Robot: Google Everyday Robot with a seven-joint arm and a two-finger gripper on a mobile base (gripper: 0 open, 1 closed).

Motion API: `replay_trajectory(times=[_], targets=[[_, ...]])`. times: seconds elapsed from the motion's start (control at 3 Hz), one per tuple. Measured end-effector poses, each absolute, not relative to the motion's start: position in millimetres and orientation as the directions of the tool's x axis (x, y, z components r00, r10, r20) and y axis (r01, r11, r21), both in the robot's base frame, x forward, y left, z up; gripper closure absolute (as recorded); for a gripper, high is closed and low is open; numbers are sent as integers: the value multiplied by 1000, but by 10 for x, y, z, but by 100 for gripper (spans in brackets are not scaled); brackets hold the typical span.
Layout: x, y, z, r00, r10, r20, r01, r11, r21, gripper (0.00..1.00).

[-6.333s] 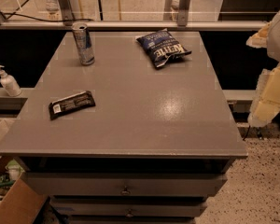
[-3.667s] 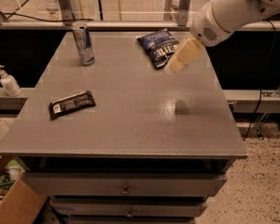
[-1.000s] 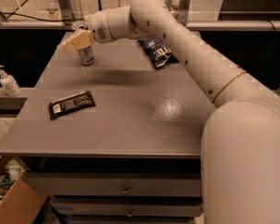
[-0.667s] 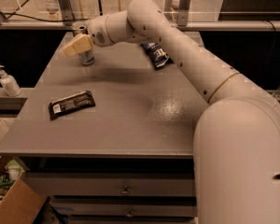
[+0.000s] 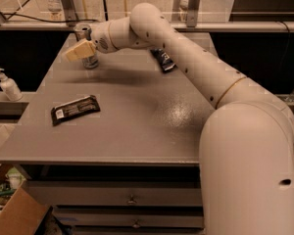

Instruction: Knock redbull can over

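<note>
The redbull can [image 5: 84, 32] stands upright at the far left of the grey table [image 5: 137, 126]; its shiny top rim and its base show, while its middle is hidden behind my gripper. My gripper [image 5: 78, 50], with tan fingers, is right in front of the can's middle, at or very near its side. The white arm reaches across the table from the right.
A flat black wrapped bar [image 5: 75, 109] lies at the left front of the table. A dark blue chip bag [image 5: 163, 60] lies at the far middle, mostly hidden by the arm. A soap dispenser [image 5: 9, 85] stands left of the table. A cardboard box [image 5: 17, 215] sits at bottom left.
My arm swung in from the right to the far left corner. In the last second the gripper stayed at the can, which still stands upright.
</note>
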State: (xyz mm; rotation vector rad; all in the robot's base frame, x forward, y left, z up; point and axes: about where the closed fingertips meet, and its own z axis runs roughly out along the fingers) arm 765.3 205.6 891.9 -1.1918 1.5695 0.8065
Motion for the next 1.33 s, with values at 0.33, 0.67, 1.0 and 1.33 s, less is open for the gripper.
replay_trajectory(times=[0.33,0.67,1.0,1.33], targets=[[7665,2038,8882,-67,-301,-951,-947,321,-35,40],[7662,1990,8883,-83,-290,-953,-940,341,-22,64],[7693,1757,8886,-88,-291,-953,-929,370,-27,87],[7633,1315,8969,-80,-316,-946,-919,391,-53,100]])
